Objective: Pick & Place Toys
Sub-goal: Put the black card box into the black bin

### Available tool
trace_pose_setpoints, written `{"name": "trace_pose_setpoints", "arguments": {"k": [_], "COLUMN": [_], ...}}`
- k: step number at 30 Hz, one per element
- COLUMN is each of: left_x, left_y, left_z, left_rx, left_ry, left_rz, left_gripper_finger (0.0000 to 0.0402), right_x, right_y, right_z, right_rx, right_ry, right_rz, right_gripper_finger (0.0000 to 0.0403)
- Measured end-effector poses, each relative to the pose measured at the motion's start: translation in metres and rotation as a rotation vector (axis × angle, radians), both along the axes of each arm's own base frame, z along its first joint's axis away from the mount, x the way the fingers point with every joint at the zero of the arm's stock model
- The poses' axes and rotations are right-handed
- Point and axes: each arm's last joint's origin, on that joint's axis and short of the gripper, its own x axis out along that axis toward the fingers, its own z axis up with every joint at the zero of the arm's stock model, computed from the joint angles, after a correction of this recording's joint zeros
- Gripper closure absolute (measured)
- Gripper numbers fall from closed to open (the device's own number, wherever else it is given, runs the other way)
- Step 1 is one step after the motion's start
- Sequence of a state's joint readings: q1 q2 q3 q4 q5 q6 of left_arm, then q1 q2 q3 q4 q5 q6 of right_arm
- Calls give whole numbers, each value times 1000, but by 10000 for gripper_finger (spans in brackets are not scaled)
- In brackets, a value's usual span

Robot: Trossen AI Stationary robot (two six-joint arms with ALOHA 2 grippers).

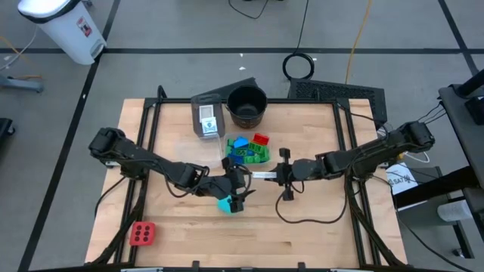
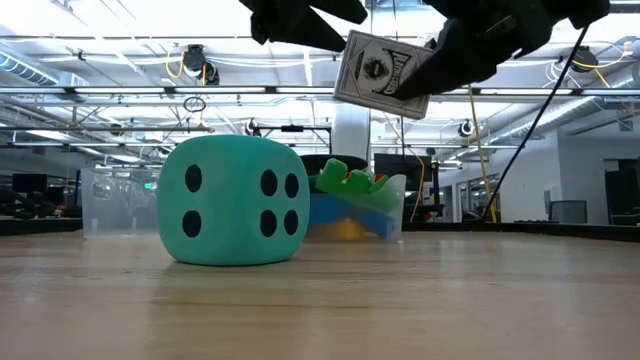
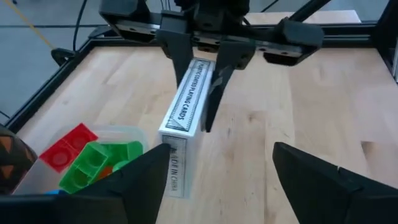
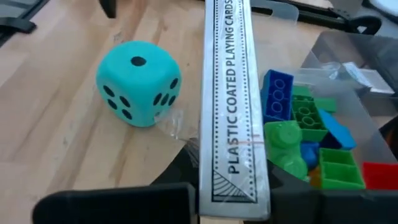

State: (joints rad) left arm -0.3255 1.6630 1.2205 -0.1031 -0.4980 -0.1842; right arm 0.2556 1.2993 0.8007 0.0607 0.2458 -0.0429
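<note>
From above, the left gripper (image 1: 240, 183) and right gripper (image 1: 265, 175) meet near the middle of the wooden counter (image 1: 318, 227), with a boxed deck of plastic-coated playing cards (image 1: 261, 175) spanning the short gap between them, its long axis running along the line from one gripper to the other. One cyan foam die with black dots (image 1: 227, 204) sits just below the left gripper toward the counter's front edge. One red dotted die (image 1: 142, 234) lies well apart at the front left corner. A clear plastic tub of blocks (image 1: 248, 149) stands behind the grippers, near a black round pot (image 1: 246, 106) at the back edge.

In the low view the card box (image 2: 385, 68) hangs in the air, clear of the counter, pinched from the right side; the cyan die (image 2: 232, 202) rests below it.

The left wrist view shows the left arm's fingers (image 3: 143, 180) spread apart on either side of the box's near end, not pressing it.

The right wrist view shows the box (image 4: 233, 106) clamped in the right gripper, so the right arm carries it.
</note>
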Motion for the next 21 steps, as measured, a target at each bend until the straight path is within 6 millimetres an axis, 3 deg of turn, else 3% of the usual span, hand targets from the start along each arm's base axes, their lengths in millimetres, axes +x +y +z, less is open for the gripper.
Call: {"name": "trace_pose_setpoints", "arguments": {"k": [10,21], "left_x": [0,1], "left_y": [2,1], "left_z": [4,0], "left_rx": [28,-21], "left_ry": [-10,3], "left_rz": [-3,-40], "left_gripper_finger": [125,133], "right_x": [-3,2], "right_y": [5,12], "right_z": [-3,11], "right_rx": [77,46], "right_ry": [58,-103], "right_rz": [29,75], "right_gripper_finger": [366,366]}}
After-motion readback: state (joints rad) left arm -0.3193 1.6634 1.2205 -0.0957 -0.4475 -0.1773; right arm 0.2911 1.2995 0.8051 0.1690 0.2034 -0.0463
